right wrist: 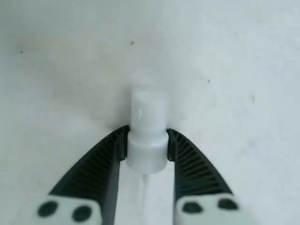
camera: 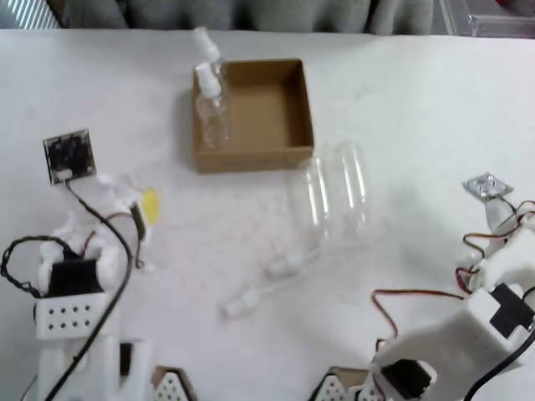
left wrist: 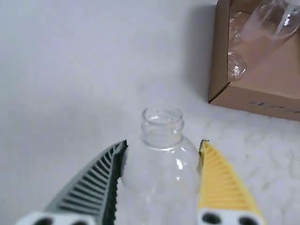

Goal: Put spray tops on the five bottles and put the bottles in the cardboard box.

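**Each Gripper Held One Piece**

The left gripper (left wrist: 163, 145) was closed around a clear bottle (left wrist: 161, 176). Its grey finger and its yellow finger pressed on the bottle's round shoulders. The bottle had no top on, and its neck was open. It was near a corner of the cardboard box (left wrist: 253, 98), above the white table (left wrist: 70, 70).

The right gripper (right wrist: 147, 132) was closed on a white spray top (right wrist: 148, 117). Its two black fingers squeezed the top from both sides. The top's thin tube showed between them.

In the high view, the cardboard box (camera: 251, 157) sat at the far middle of the table. Two capped bottles (camera: 214, 113) lay along one side of it. Two more bottles (camera: 351, 188) with no tops lay side by side on the table, just beside the box. Two loose spray tops (camera: 288, 266) lay on the table, nearer the arms.
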